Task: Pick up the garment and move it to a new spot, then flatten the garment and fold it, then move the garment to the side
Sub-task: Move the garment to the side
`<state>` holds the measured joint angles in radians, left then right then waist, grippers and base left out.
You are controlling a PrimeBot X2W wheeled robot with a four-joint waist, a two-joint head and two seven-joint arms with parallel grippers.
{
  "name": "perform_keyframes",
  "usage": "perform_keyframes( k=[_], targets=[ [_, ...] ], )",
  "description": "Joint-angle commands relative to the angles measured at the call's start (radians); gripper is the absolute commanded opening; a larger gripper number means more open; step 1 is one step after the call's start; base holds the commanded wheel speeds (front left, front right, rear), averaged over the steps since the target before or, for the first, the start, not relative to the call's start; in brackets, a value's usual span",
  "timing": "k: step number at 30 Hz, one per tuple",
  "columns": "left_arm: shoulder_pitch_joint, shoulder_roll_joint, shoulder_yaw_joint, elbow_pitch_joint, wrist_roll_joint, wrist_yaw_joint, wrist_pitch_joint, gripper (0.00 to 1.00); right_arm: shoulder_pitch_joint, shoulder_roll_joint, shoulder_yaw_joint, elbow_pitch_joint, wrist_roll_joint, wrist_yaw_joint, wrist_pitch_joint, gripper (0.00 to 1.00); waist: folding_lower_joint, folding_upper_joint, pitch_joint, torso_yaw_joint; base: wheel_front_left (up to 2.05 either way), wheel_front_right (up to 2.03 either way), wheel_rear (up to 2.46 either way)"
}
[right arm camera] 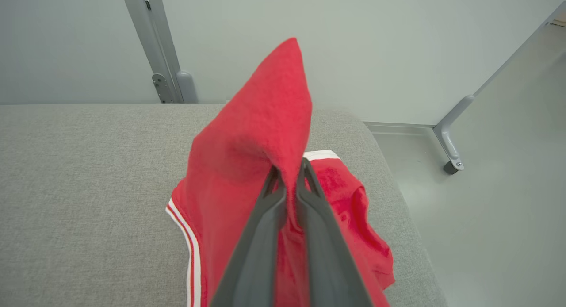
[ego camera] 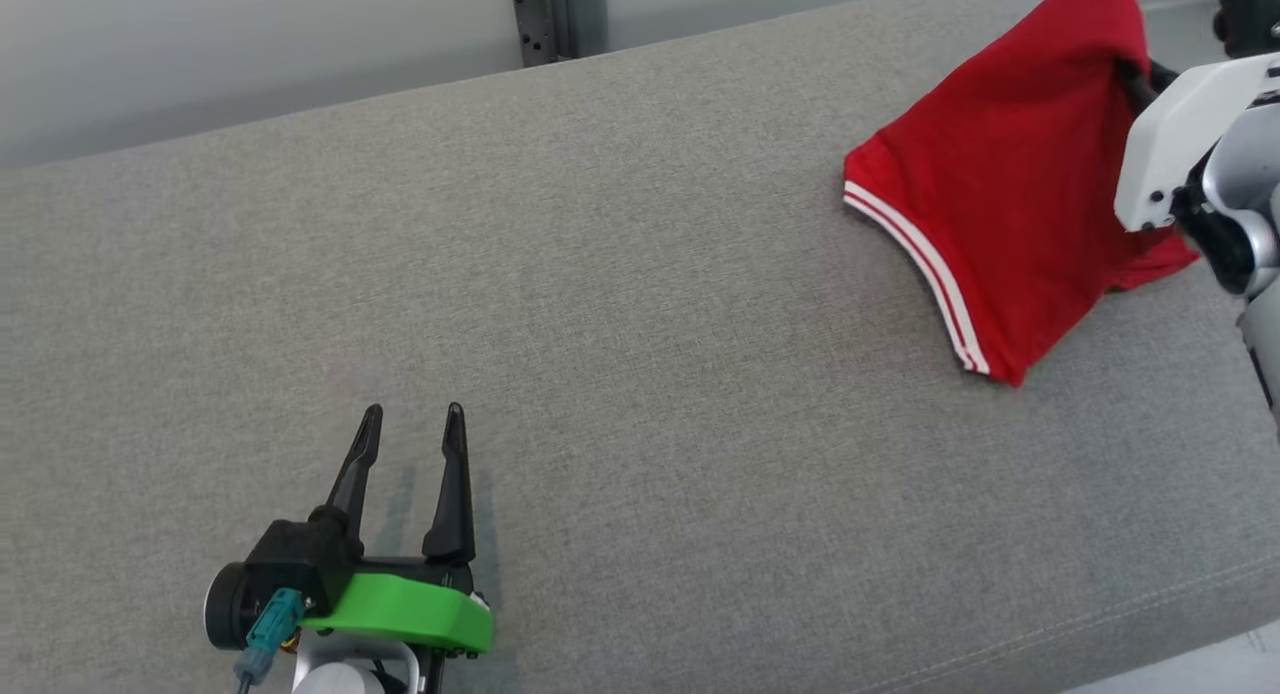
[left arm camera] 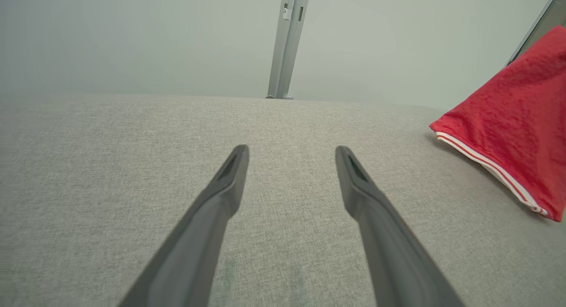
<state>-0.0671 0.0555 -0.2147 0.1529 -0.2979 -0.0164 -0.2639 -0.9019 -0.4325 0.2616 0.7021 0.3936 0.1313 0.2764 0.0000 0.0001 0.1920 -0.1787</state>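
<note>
One: Which gripper has the red garment (ego camera: 1000, 204), and where does it sit from the fingers?

Two: The right gripper (right arm camera: 288, 174). Its fingers are pressed together on a fold of the cloth. A red peak stands up past the fingertips. The rest hangs below them, and the lower part lies on the grey upholstered cushion (ego camera: 600, 324).

One: And the left gripper (ego camera: 414, 414)?

Two: Fingers spread wide with nothing between them, low over bare cushion. The garment is well apart from it, ahead and off to its right, with the white-striped hem (left arm camera: 486, 165) facing it.

One: So what does the move turn on?

Two: As I read it, the right arm carries alone, since the left is far off. The cloth hangs from one pinched point, its long axis running from the fingers down to the striped hem, so it would trail under the gripper. The cushion's end and the floor (right arm camera: 486, 201) lie just to that gripper's right, so I'd expect the new spot to be to its left.

One: What can't you make out?

Two: In the head view the right fingertips are hidden behind cloth and the pale wrist housing (ego camera: 1180, 134). I cannot tell whether it is a shirt or shorts, because it is too bunched.
</note>
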Motion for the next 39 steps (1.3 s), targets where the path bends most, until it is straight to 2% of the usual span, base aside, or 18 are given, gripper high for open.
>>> perform_keyframes(
  k=[1,8,14,24,26,27,39],
  targets=[
    [-0.015,0.001,0.003,-0.003,0.006,-0.002,0.000,1.00,-0.026,-0.017,-0.017,0.024,-0.013,-0.001,-0.014,0.00,0.0000,-0.0001,0.006,0.034,0.00,0.00,0.00],
    [-0.019,0.000,0.000,-0.009,0.014,-0.005,0.000,1.00,-0.078,-0.074,-0.080,0.154,-0.052,-0.001,-0.022,0.00,0.0000,-0.0001,0.027,0.082,0.00,0.00,0.00],
    [-0.032,0.001,-0.010,-0.024,0.029,-0.015,0.000,1.00,-0.107,-0.157,-0.155,0.265,-0.119,-0.001,-0.032,0.00,0.0000,-0.0001,0.072,0.125,0.00,0.00,0.00],
    [-0.060,0.024,-0.020,-0.033,0.041,-0.010,0.004,1.00,-0.146,-0.190,-0.352,0.405,-0.231,-0.001,-0.104,0.00,0.0000,-0.0001,0.163,0.185,0.00,0.00,0.00],
    [-0.064,0.030,-0.019,-0.037,0.042,-0.009,0.007,1.00,-0.155,-0.180,-0.392,0.416,-0.272,-0.001,-0.133,0.49,0.0000,-0.0001,0.175,0.190,0.00,0.00,0.00],
    [-0.066,0.033,-0.018,-0.039,0.041,-0.009,0.007,1.00,-0.155,-0.171,-0.410,0.424,-0.292,-0.001,-0.141,1.00,0.0000,-0.0001,0.179,0.192,0.00,0.00,0.00],
    [-0.077,0.041,-0.025,-0.035,0.033,-0.002,0.011,1.00,-0.151,-0.089,-0.539,0.452,-0.443,-0.001,-0.161,1.00,0.0000,-0.0001,0.170,0.174,0.00,0.00,0.00]
  ],
)
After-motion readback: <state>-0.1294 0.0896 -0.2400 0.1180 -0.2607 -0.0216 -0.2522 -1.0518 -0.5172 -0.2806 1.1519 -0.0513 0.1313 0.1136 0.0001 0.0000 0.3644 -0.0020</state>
